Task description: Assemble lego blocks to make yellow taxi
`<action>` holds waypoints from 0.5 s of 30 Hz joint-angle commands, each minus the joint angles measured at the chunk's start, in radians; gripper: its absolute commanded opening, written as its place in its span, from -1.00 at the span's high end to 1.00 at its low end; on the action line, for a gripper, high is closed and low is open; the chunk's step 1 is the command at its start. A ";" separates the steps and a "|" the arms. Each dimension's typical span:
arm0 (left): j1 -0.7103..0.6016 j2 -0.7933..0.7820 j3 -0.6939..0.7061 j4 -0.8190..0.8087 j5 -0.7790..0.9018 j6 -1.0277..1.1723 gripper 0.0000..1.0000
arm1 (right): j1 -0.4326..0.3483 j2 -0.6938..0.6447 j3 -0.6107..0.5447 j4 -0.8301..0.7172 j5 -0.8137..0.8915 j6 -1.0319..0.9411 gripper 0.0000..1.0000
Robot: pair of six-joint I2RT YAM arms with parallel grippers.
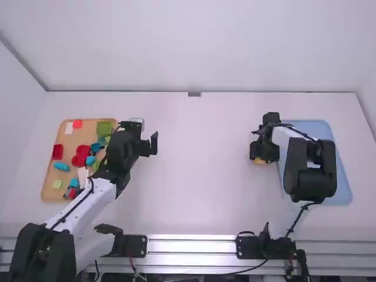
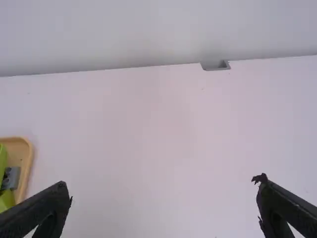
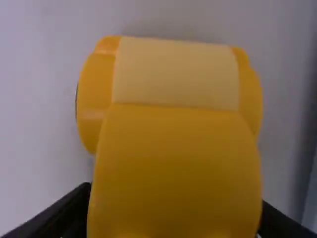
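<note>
high view: a matte white table [image 1: 194, 170] spans the scene, bounded behind by a plain pale wall [image 1: 194, 47], with a small grey notch [image 1: 194, 94] at the far edge and a metal rail [image 1: 191, 247] along the near side. at left, a tan tray [image 1: 49, 176] bears loose red, blue, green and white blocks; the left gripper [image 1: 147, 136] lies by its inner side, its fingers spread and empty. at right, a blue tray [image 1: 345, 179] lies partly beneath the right arm; near its inner edge, the right gripper [image 1: 263, 155] grasps the yellow block assembly [image 1: 259, 161].

left wrist view: widely parted fingers frame bare tabletop; a corner of the tan tray holds green and grey pieces.

right wrist view: the assembly, orange-yellow with a paler middle band, sits between the fingers, against a softly shaded surface.
</note>
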 commanded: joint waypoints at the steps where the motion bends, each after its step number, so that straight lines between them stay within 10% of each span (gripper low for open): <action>1: 0.007 0.003 -0.008 0.000 -0.006 0.004 -0.99 | 0.002 0.004 -0.009 0.001 0.003 0.007 -0.24; 15: 0.007 0.003 -0.008 -0.004 -0.007 0.004 -0.98 | 0.000 -0.082 0.139 -0.169 0.058 -0.026 0.14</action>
